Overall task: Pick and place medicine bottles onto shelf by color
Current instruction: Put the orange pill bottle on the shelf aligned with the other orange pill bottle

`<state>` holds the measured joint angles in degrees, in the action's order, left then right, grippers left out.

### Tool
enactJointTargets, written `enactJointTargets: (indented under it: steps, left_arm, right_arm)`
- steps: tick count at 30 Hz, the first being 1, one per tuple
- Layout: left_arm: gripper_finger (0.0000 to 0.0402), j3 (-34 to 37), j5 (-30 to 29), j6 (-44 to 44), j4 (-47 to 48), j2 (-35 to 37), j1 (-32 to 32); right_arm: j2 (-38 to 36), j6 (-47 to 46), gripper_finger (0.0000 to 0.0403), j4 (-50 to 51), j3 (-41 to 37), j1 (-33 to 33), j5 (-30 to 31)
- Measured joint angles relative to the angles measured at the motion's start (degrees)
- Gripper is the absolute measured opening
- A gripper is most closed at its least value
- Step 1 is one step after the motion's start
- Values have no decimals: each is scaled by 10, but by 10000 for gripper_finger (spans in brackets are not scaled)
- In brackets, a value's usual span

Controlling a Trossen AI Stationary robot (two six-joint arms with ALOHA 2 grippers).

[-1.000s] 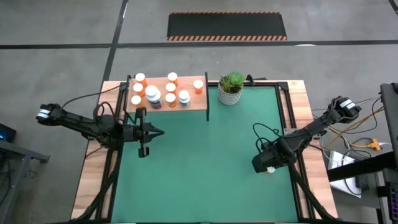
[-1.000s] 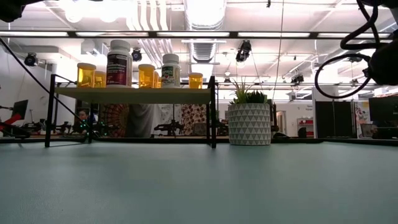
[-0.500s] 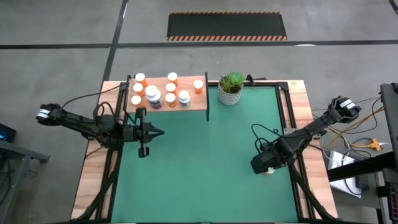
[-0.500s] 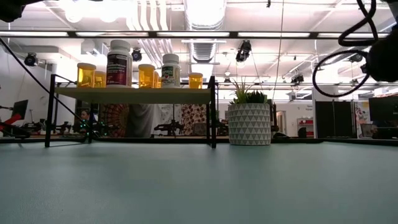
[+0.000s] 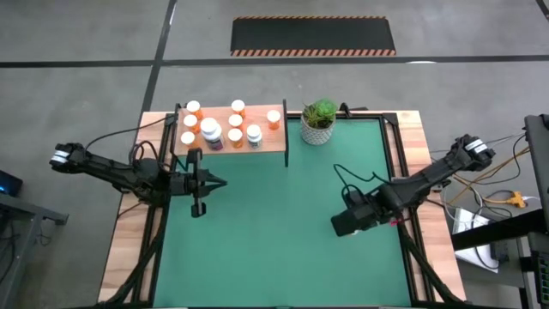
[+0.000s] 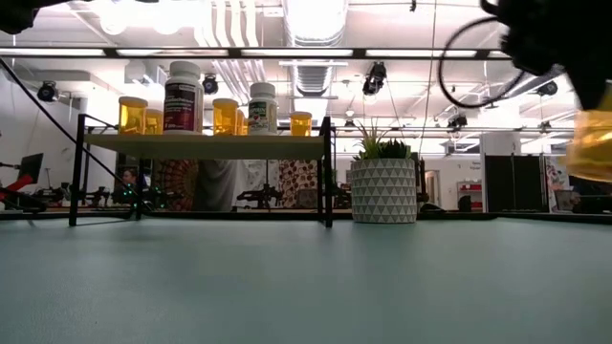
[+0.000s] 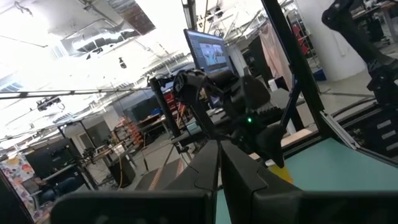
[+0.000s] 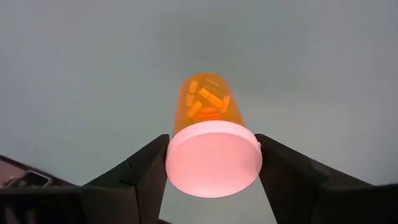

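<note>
My right gripper (image 5: 346, 225) is over the right half of the green mat, shut on an orange medicine bottle (image 8: 208, 102) with a white cap. The bottle also shows at the right edge of the low view (image 6: 593, 143); in the high view the gripper hides it. The wooden shelf (image 5: 257, 147) stands at the mat's far left on black posts and carries several white-capped bottles (image 5: 211, 130), most orange, some white. They also show in the low view (image 6: 182, 96). My left gripper (image 5: 221, 182) is shut and empty, just in front of the shelf. My right gripper pinches the bottle's white cap (image 8: 177, 158) at its rim, between the two fingers (image 8: 146, 171), one on each side. The fingers come from above, pointing down. The bottle hangs upright below them, cap up, lifted clear of the mat.
A green plant in a white patterned pot (image 5: 318, 120) stands on the mat just right of the shelf and also shows in the low view (image 6: 384, 186). The green mat (image 5: 283, 249) lies bare between the two arms. Cables run along the table's right side.
My right gripper has gone toward the table's left edge and a little toward its far edge, carrying the orange bottle. The bottle has come into the low view at its right edge.
</note>
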<state>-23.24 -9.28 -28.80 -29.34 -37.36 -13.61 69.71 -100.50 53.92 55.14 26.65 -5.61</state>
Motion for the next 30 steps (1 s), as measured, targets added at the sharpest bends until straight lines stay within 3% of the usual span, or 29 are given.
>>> enactJointTargets:
  steps: [9,19,30]
  left_arm:
    - [0,0,-7,-1,9,1,0]
    - [0,0,-85,-2,45,27,0]
    - [0,0,-94,-36,51,58,0]
  right_arm:
    - [91,189,214,88,126,-79,16]
    - [167,472,214,172,245,-182,17]
    - [171,547,214,178,347,-265,9]
